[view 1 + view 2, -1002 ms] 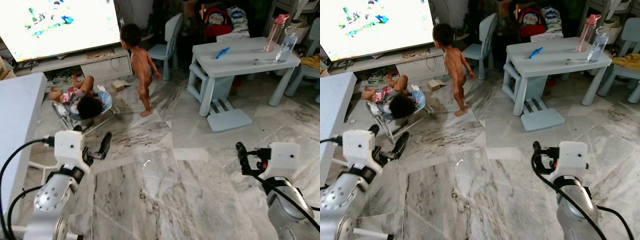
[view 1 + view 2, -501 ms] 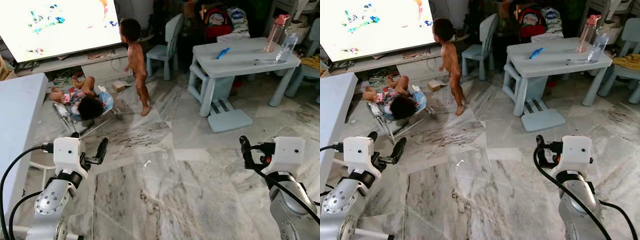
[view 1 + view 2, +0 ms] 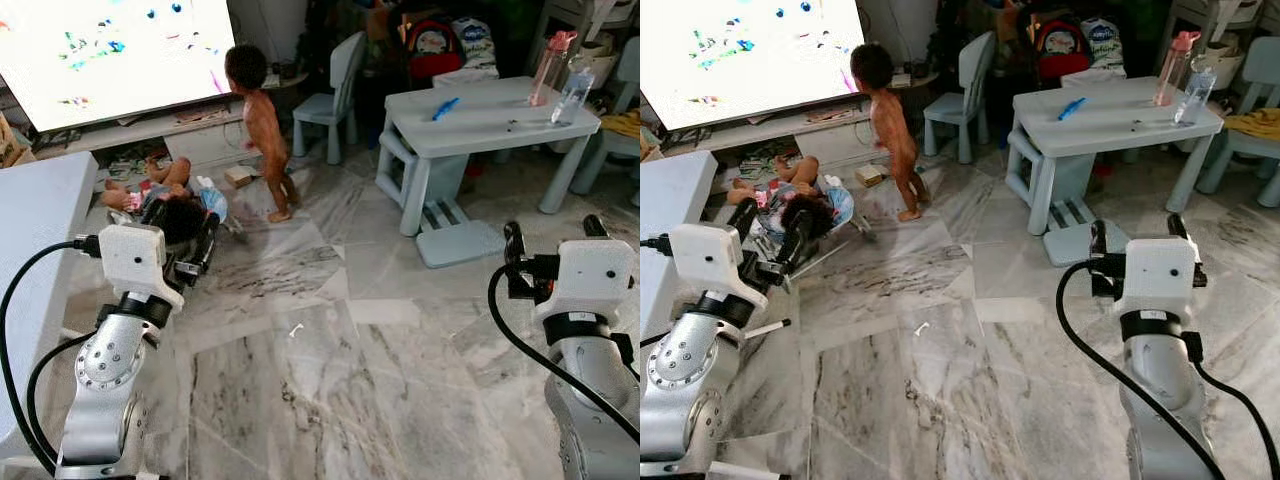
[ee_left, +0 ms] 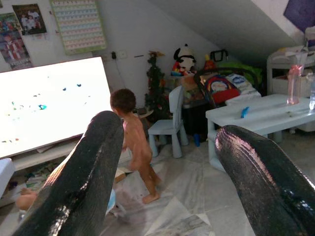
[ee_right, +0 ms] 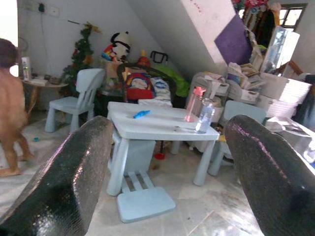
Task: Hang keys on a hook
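Note:
My left gripper (image 3: 182, 230) is raised at the left, level and pointing toward the television, open with nothing between its fingers. In the left wrist view the two black fingers (image 4: 83, 187) stand wide apart and frame the room. My right gripper (image 3: 553, 235) is raised at the right, near the blue step stool, also open and holding nothing. In the right wrist view its fingers (image 5: 64, 182) frame the light blue table.
A small child (image 3: 262, 130) stands before the television (image 3: 110, 50). Another child lies in a bouncer (image 3: 178, 208) just beyond my left gripper. A light blue table (image 3: 480, 125) with bottles, a chair (image 3: 335, 85) and a step stool (image 3: 458, 240) stand ahead right. A white surface (image 3: 35, 230) is at my left.
Both arms have lifted, bringing the grippers higher and pointing forward. The standing child has stepped closer to the television.

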{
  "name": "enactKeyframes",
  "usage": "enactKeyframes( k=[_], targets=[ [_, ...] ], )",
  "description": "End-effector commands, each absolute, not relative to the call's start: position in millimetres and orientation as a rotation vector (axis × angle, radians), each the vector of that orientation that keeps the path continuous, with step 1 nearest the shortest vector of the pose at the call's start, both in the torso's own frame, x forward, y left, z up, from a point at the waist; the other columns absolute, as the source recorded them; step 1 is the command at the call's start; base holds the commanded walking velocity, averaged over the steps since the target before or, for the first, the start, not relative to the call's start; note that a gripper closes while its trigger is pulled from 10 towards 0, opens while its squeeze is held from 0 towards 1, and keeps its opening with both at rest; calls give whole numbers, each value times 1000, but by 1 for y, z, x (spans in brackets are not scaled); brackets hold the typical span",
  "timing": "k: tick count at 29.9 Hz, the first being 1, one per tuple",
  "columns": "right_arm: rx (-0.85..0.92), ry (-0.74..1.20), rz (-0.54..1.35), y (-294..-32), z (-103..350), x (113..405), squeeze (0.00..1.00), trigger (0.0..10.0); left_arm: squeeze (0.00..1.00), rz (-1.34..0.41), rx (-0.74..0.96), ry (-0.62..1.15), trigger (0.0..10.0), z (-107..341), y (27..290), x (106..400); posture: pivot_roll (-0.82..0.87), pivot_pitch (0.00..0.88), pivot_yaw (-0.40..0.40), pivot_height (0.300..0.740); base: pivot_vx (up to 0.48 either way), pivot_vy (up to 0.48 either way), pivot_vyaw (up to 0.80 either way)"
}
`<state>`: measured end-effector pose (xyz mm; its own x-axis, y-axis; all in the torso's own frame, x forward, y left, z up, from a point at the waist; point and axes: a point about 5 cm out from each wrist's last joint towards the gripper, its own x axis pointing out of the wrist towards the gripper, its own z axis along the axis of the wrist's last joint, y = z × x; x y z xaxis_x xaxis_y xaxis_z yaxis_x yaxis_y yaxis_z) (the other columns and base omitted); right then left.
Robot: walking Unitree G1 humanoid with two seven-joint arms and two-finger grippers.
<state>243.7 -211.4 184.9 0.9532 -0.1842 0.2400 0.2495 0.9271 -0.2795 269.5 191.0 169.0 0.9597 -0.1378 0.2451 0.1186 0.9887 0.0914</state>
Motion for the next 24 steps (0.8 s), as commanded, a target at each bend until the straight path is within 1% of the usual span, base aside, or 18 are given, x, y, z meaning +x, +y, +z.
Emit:
enactKeyframes(
  k=[1, 3, 11, 18, 24],
  targets=[
    [-334, -241, -227, -212, 189, 245, 0, 0, 0, -104, 95, -262, 0, 170, 197, 271, -100, 0, 101, 740, 0, 0, 0],
    [-369, -277, -254, -216, 197, 249, 0, 0, 0, -91, 100, -287, 0, 174, 198, 275, -102, 0, 104, 740, 0, 0, 0],
    [-378, -315, -299, -224, 206, 255, 0, 0, 0, -52, 115, -355, 0, 193, 205, 290, -104, 0, 109, 740, 0, 0, 0],
    [-374, -333, -301, -222, 209, 258, 0, 0, 0, -47, 110, -380, 0, 198, 204, 295, -105, 0, 113, 740, 0, 0, 0],
    [-357, -338, -294, -220, 211, 260, 0, 0, 0, -28, 74, -359, 0, 195, 204, 297, -106, 0, 114, 740, 0, 0, 0]
  ],
)
